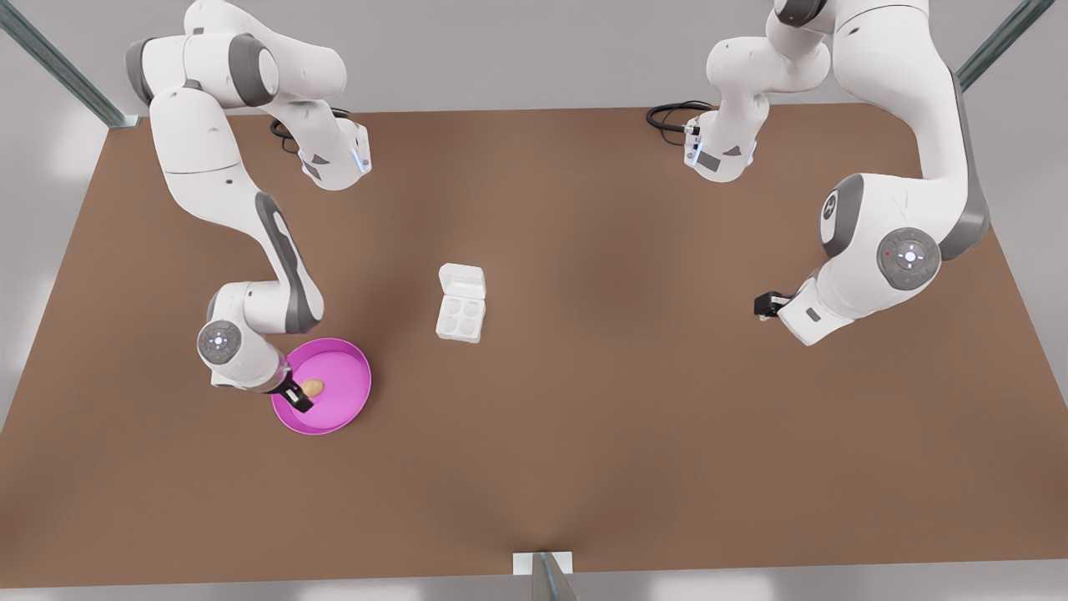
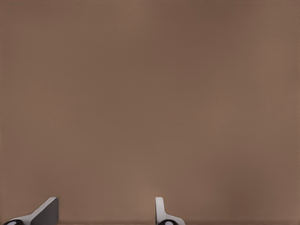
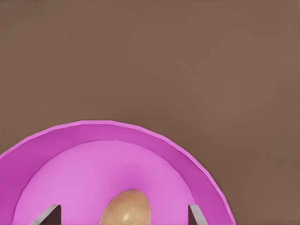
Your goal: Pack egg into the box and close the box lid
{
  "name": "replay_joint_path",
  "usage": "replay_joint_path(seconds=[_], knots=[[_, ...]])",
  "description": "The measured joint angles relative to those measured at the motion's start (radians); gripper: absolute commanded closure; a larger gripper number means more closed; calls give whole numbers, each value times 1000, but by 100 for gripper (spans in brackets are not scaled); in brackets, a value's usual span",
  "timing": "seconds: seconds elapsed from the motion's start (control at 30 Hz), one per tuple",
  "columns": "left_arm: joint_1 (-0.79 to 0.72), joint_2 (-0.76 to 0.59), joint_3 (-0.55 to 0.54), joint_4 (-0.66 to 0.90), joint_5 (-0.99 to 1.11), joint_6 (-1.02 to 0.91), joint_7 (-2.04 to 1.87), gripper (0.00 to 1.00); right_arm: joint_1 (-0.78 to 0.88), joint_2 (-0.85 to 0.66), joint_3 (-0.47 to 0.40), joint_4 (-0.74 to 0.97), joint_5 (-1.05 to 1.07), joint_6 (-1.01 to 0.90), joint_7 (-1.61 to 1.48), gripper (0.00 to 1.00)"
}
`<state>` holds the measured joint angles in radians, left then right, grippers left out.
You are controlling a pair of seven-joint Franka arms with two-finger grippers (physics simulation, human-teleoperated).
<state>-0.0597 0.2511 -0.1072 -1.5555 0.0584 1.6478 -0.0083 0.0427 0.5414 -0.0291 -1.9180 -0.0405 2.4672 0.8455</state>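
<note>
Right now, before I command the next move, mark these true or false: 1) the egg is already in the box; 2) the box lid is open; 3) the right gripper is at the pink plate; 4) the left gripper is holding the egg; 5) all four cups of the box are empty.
1) False. The egg lies on the pink plate, not in the box.
2) True. The box lid is folded back from the cups.
3) True. The right gripper is over the plate, its fingers open on either side of the egg.
4) False. The left gripper is open over bare table, on the front view's right, holding nothing.
5) True.
</note>
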Motion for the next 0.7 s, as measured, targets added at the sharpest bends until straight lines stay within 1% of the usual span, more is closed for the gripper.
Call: replay_joint_path(seconds=[0.37,0.7], knots=[[0,0,-2,3,1,0,2,0,5,54,2,58,78,-9,76,0],[-3,0,-2,4,1,-1,3,0,22,80,2,60,92,-23,111,0]])
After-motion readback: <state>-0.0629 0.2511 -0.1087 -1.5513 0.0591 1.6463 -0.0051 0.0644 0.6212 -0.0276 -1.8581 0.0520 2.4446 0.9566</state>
